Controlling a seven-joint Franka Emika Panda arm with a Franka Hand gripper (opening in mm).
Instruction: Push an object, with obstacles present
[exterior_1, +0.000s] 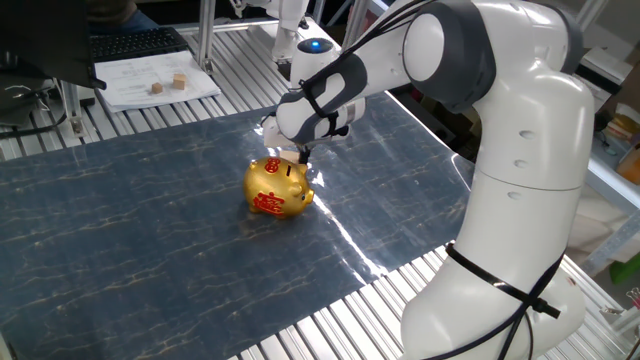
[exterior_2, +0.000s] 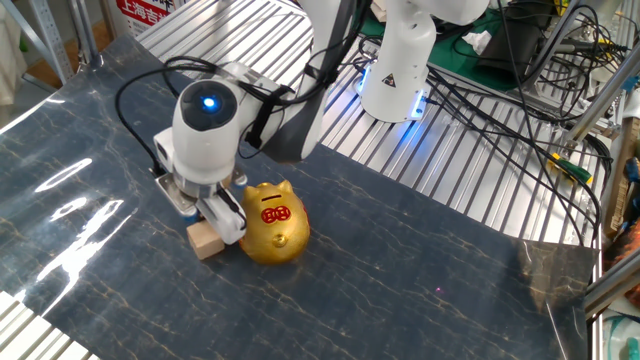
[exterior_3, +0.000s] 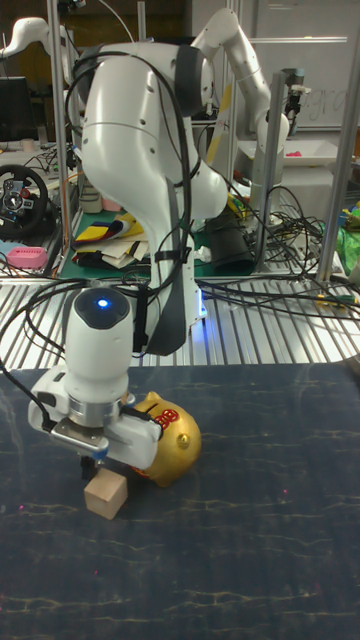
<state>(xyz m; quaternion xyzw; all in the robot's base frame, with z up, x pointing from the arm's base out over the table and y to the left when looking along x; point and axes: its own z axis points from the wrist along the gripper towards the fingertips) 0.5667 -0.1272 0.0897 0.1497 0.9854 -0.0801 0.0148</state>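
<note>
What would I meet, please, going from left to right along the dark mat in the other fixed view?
Wooden cube → gold piggy bank → bare dark mat out to its right edge. The claw hangs over the cube and overlaps both, so I leave it out of the order.

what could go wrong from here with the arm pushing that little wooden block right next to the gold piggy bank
1. The wooden block sits very close beside the gold piggy bank, so a push drifting that way could shove the block into the bank or jam it.
2. The gripper is low, right above the block and next to the bank; its housing might knock the round bank and roll it.
3. The fingers meet only one side of the block, so it might twist off course.
</note>
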